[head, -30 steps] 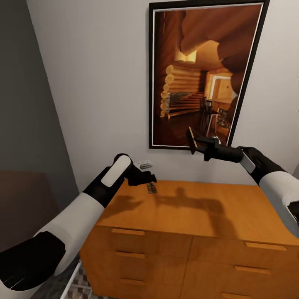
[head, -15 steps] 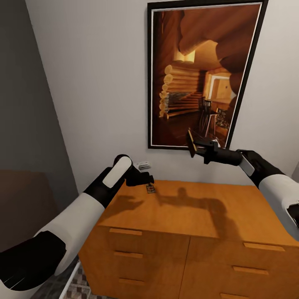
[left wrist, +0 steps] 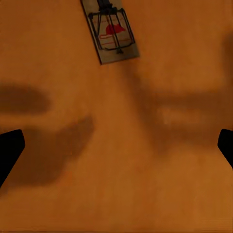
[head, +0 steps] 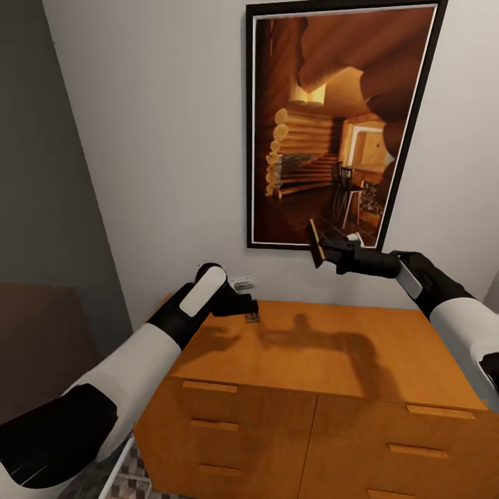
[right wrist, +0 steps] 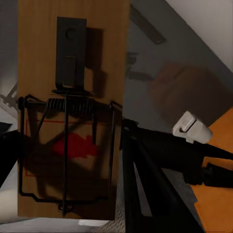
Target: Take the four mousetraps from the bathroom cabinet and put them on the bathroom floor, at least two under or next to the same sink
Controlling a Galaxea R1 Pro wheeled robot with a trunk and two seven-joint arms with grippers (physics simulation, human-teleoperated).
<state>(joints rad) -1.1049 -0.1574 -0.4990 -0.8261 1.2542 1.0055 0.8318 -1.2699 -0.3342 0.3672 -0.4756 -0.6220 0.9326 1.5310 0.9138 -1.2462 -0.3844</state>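
Pale wall rises behind the orange-brown cabinet in front of me, with a black-framed picture of a log interior hanging at twelve o'clock. On the cabinet's flat top, near its back edge at about eleven o'clock, one mousetrap lies flat; my left wrist camera shows it as a tan board with a dark wire bar and a red mark. My left pincer hovers just beside that trap with its jaws spread wide, the two dark fingertips far apart over bare wood, touching nothing. My right pincer is raised above the cabinet at about one o'clock, in front of the lower part of the picture frame, and it is clamped on a second mousetrap, held on edge in the air. At the lower left, a small strip of the cube-patterned bathroom floor shows beside the cabinet's base.
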